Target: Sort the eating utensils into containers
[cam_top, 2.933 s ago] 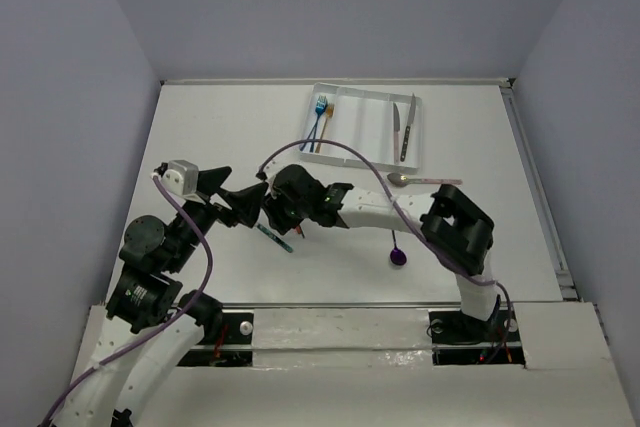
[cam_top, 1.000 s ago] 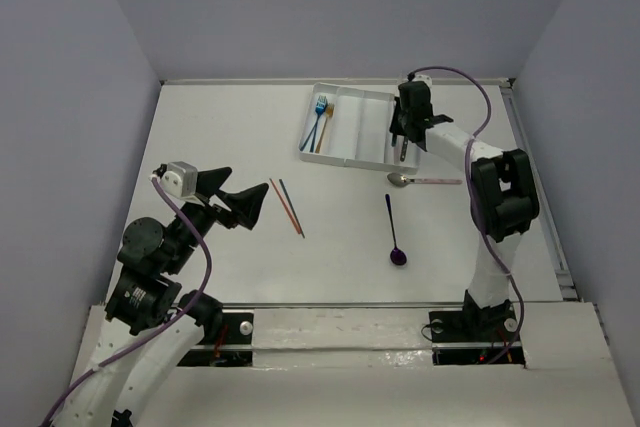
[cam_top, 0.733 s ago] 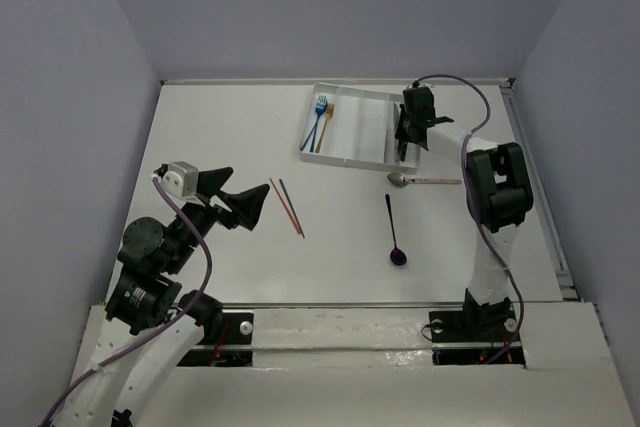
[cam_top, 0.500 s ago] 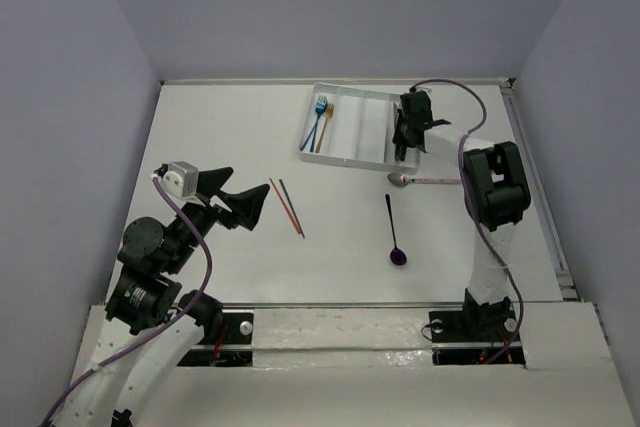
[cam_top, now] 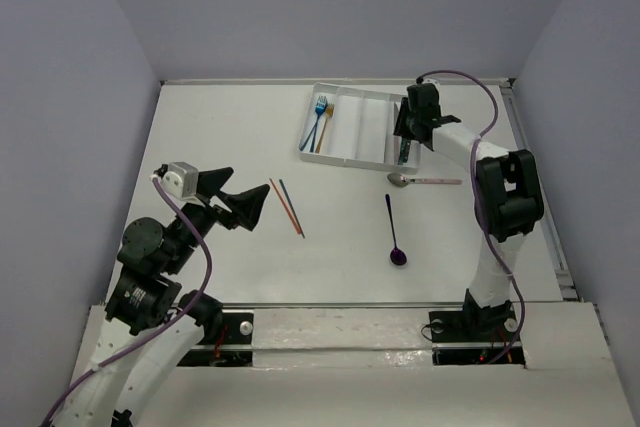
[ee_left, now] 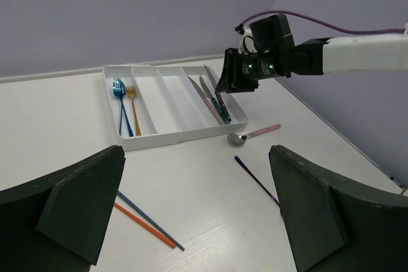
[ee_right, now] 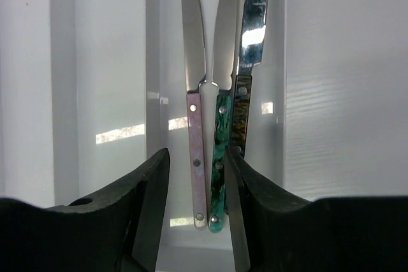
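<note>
The white tray (cam_top: 345, 157) lies at the far middle of the table. Its left compartment holds a blue fork (cam_top: 318, 115) and a gold fork (cam_top: 325, 127). My right gripper (cam_top: 405, 137) hovers open and empty over the right compartment. In the right wrist view (ee_right: 196, 176) it is just above three knives (ee_right: 220, 132) with pink, teal and dark handles. Red and teal chopsticks (cam_top: 287, 207), a purple spoon (cam_top: 394, 232) and a pink-handled spoon (cam_top: 425, 180) lie on the table. My left gripper (cam_top: 240, 205) is open and empty beside the chopsticks (ee_left: 143, 224).
The left wrist view shows the tray's front wall (ee_left: 172, 137), the purple spoon (ee_left: 255, 179) and the pink-handled spoon (ee_left: 254, 134) to its right. The tray's two middle compartments (ee_right: 95, 62) hold nothing. Grey walls close the table on three sides.
My right arm swung from the table's middle to the tray's right compartment, where a third, teal-handled knife now lies. In the last second it only shifted slightly. The left arm stayed still.
</note>
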Motion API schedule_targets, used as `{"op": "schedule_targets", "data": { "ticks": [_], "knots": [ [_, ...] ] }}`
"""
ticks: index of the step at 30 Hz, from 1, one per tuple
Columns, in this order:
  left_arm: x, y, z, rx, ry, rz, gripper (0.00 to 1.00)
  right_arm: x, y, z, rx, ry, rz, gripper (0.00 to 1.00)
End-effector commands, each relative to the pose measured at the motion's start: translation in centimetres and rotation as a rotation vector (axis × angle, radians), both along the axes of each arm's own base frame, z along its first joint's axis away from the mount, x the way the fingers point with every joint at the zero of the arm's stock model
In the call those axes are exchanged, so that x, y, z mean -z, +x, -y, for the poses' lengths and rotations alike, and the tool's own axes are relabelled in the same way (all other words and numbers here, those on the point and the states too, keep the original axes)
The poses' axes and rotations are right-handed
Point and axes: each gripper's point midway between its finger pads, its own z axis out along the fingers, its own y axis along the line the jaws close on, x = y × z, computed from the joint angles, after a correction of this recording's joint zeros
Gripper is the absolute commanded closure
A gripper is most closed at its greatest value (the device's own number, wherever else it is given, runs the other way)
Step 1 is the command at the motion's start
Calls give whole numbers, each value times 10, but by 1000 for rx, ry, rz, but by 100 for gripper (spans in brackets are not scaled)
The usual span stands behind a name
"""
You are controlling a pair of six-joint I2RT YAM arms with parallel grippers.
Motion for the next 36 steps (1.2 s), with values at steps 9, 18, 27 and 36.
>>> {"op": "schedule_targets", "data": {
  "ticks": [9, 18, 27, 36],
  "knots": [
    [-19, -4, -1, 7, -25, 68, 1, -1, 17, 30, 72, -70, 10, 68],
    [-20, -4, -1, 8, -25, 72, 1, 22, 28, 31, 57, -80, -51, 68],
    [-20, -5, -1, 9, -25, 72, 1, 36, 23, 28, 50, -68, -79, 80],
    [-22, -6, -1, 9, -28, 78, 1, 17, 5, 23, -1, -43, -79, 82]
  ]
}}
